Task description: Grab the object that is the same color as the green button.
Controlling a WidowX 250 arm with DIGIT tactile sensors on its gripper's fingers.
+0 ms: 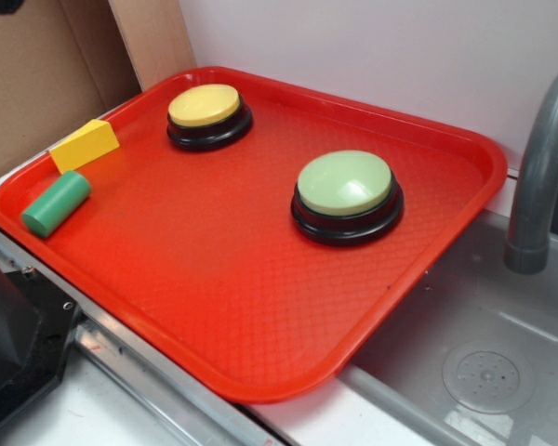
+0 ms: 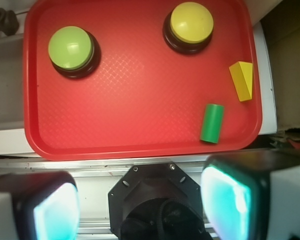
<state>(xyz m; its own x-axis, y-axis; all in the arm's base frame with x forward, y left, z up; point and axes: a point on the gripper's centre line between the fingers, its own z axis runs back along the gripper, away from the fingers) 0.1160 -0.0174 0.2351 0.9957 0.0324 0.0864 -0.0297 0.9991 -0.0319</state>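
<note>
End effector fingertips cropped; green cylinder fully visible.

Your exterior view sits off one corner of the red tray, raised and tilted down at a slant, fairly near. It faces across the tray toward the pale wall, with the grey tap at 3 o'clock and the cardboard at 10 o'clock.

Your wrist view looks almost straight down from well above, with the gripper filling the 6 o'clock edge.

Both views share most of the tray, the green button, the yellow button, the wedge and the cylinder.
</note>
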